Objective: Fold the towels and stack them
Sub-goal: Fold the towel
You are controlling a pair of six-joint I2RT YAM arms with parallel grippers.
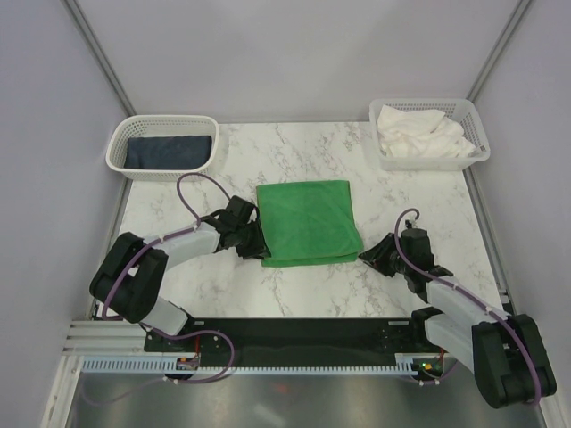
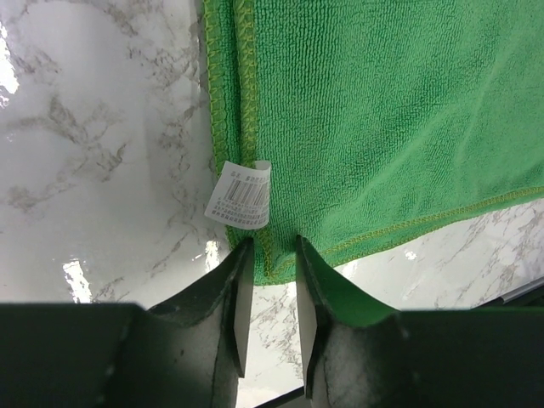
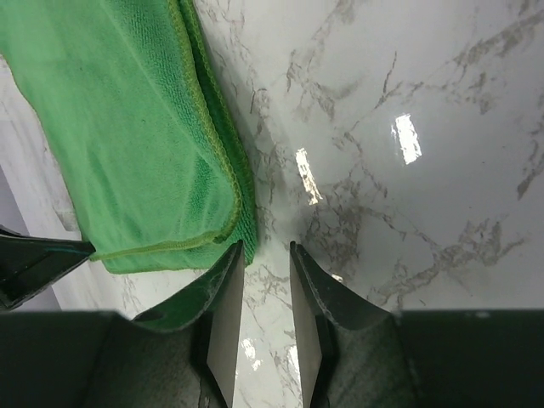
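Note:
The bright green towel [image 1: 308, 221] lies folded flat in the middle of the marble table. My left gripper [image 1: 254, 242] is at its near-left corner. In the left wrist view the gripper [image 2: 274, 242] is open a little, with the towel [image 2: 382, 110] corner and its white tag [image 2: 242, 194] just at the fingertips. My right gripper [image 1: 370, 256] is open and empty beside the near-right corner; the right wrist view shows the gripper [image 3: 265, 246] next to the towel [image 3: 127, 127] edge. The navy towel [image 1: 168, 152] lies folded in the left basket. The white towel [image 1: 415, 134] lies crumpled in the right basket.
A white mesh basket [image 1: 161, 120] stands at the back left and another [image 1: 482, 143] at the back right. Grey walls close in the table on three sides. Bare marble [image 1: 419, 214] shows to the right of the green towel.

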